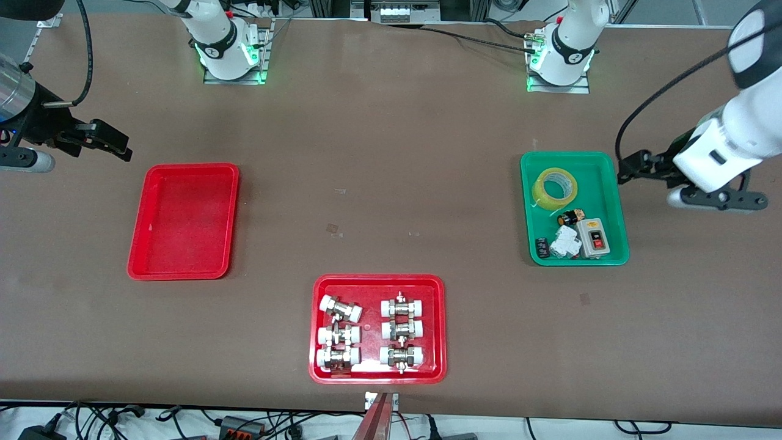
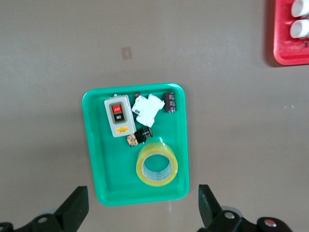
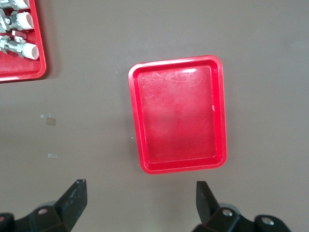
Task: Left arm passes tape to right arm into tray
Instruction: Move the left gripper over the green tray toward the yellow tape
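We find the tape (image 1: pixel 555 188) lying in the green tray (image 1: pixel 616 208). The left hand (image 2: pixel 140 205) hangs wide open and empty beside that tray. The right hand (image 3: pixel 140 203), likewise open and empty, hangs beside the red tray (image 1: pixel 146 201).

Front: high, facing both bases. Wrists: straight down, left sharing green tray (image 1: pixel 574 208) (image 2: pixel 137 150), right red tray (image 1: pixel 183 221) (image 3: pixel 178 113).

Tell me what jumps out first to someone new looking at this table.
Three bright trays on brown: an empty red tray at the right arm's end, a green tray holding the yellow tape at the left arm's end, and a red tray of fittings nearest the camera. Both grippers, left gripper and right gripper, hang open.
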### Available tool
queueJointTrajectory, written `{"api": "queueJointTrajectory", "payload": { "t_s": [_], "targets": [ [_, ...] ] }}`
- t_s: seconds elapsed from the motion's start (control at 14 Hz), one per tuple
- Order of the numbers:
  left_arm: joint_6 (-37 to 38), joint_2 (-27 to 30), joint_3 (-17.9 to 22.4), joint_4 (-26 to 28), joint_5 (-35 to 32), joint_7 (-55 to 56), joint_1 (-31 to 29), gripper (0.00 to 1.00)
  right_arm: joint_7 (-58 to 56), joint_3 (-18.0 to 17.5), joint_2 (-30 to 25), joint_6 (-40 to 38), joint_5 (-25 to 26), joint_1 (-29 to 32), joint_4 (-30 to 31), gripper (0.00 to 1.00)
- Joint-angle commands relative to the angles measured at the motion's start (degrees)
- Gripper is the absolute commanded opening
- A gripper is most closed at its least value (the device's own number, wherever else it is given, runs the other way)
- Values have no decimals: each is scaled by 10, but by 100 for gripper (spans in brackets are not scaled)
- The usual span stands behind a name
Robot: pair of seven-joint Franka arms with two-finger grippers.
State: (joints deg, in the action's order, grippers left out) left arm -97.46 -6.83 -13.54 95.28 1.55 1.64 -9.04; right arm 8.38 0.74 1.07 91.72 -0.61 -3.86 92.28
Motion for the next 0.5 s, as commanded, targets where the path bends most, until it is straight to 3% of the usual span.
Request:
{"api": "queueJointTrajectory", "payload": {
  "t_s": [0.0, 0.21, 0.43],
  "targets": [
    [-66, 16, -3, 70, 12, -11, -14, 100, 0, -1, 0, -8, 0, 5, -1, 100],
    [-71, 18, -5, 111, 11, -14, -12, 100, 0, -1, 0, -10, 0, 5, -1, 100],
    [-133, 20, -8, 199, 3, -15, -12, 100, 0, -1, 0, -11, 0, 5, -1, 100]
  ]
}}
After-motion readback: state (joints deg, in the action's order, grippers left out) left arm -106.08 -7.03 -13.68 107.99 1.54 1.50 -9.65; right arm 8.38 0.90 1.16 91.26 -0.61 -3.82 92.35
